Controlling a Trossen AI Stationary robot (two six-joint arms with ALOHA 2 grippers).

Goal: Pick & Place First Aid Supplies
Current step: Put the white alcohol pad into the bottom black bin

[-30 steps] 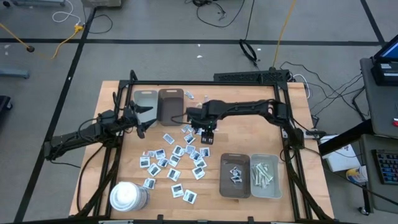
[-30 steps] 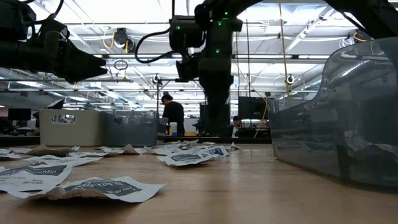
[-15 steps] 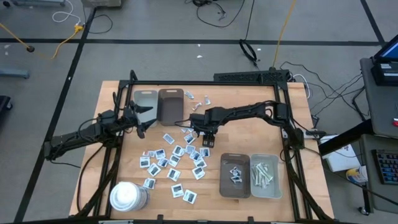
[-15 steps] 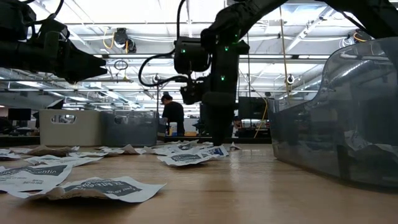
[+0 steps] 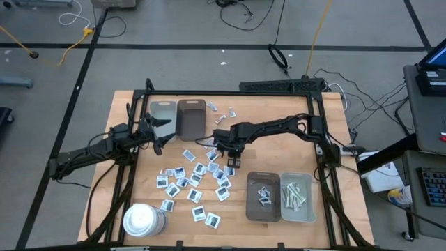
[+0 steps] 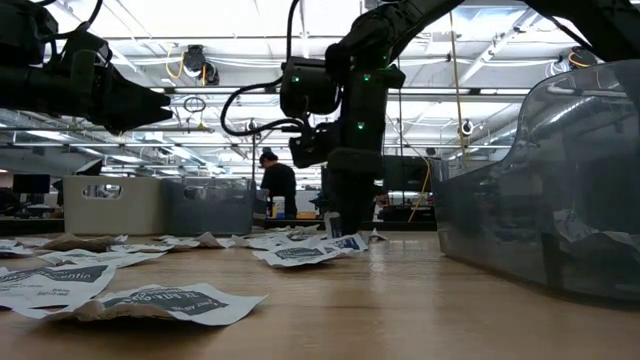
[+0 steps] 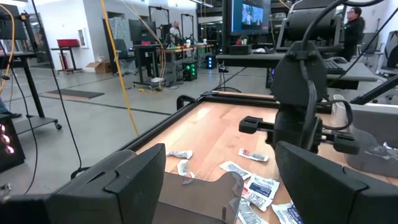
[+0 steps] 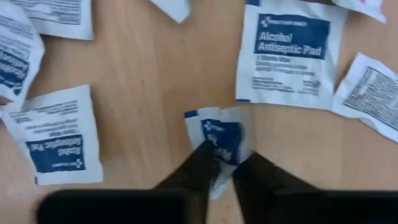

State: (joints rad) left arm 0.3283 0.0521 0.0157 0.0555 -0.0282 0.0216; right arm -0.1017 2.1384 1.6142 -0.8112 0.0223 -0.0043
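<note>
Several white packets with blue print (image 5: 191, 181) lie flat and scattered on the wooden table's middle. My right gripper (image 5: 231, 162) points down at the right edge of this scatter and is shut on one small packet (image 8: 217, 130). An alcohol pad packet (image 8: 292, 53) lies just beyond it. My left gripper (image 5: 159, 136) hangs open above the table's left side, near the far trays, with nothing between its fingers (image 7: 134, 180). My right gripper pinches the small packet's near part (image 8: 227, 142) between its two fingers, coming from above and pointing down. The packet is crumpled up between the fingertips (image 8: 202, 158), its far edge still on the wood.
A grey tray (image 5: 164, 111) and a brown tray (image 5: 191, 118) stand at the far left. Near the right front stand a brown tray (image 5: 264, 206) with packets and a grey tray (image 5: 297, 209) with pale strips. A white cylinder (image 5: 143, 219) stands at front left.
My right gripper has come down to the table, drifting slightly toward the near edge, and has closed its fingers on one small packet, which has bunched up between them. My left arm has kept still.
</note>
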